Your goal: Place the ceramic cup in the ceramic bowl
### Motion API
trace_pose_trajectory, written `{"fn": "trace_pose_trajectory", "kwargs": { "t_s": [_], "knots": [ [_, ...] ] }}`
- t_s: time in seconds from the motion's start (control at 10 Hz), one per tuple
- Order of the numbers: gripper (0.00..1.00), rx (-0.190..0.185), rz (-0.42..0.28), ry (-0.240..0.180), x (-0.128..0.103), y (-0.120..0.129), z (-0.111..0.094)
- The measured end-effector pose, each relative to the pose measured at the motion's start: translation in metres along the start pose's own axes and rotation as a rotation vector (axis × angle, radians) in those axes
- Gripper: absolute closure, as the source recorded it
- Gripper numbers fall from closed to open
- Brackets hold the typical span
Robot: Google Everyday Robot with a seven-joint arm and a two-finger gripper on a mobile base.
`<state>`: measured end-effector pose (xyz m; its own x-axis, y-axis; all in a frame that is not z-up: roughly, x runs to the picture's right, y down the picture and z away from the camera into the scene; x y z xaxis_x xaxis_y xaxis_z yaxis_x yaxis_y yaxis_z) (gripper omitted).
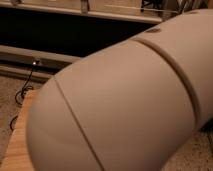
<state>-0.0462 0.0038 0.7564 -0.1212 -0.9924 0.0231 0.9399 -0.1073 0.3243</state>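
My arm's pale beige casing (125, 100) fills nearly the whole camera view, running from the upper right down to the lower left. The ceramic cup and the ceramic bowl are both hidden behind it. My gripper is out of view past the arm and is shut; whether it holds anything does not show.
A strip of the light wooden table (17, 142) shows at the lower left edge. Beyond it lies speckled floor with a black cable (22, 92). A dark recess under a pale ledge (75, 35) spans the back.
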Motion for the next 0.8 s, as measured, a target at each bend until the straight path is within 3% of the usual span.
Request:
{"fn": "trace_pose_trajectory", "kwargs": {
  "t_s": [0.2,0.4,0.6,0.8],
  "knots": [
    [1.0,-0.151,-0.044,-0.063,-0.005,0.001,-0.003],
    [1.0,-0.228,-0.065,-0.098,-0.006,-0.012,-0.007],
    [1.0,-0.243,-0.057,-0.113,-0.005,-0.032,-0.012],
    [1.0,-0.19,-0.028,-0.106,-0.001,-0.057,-0.016]
  ]
}}
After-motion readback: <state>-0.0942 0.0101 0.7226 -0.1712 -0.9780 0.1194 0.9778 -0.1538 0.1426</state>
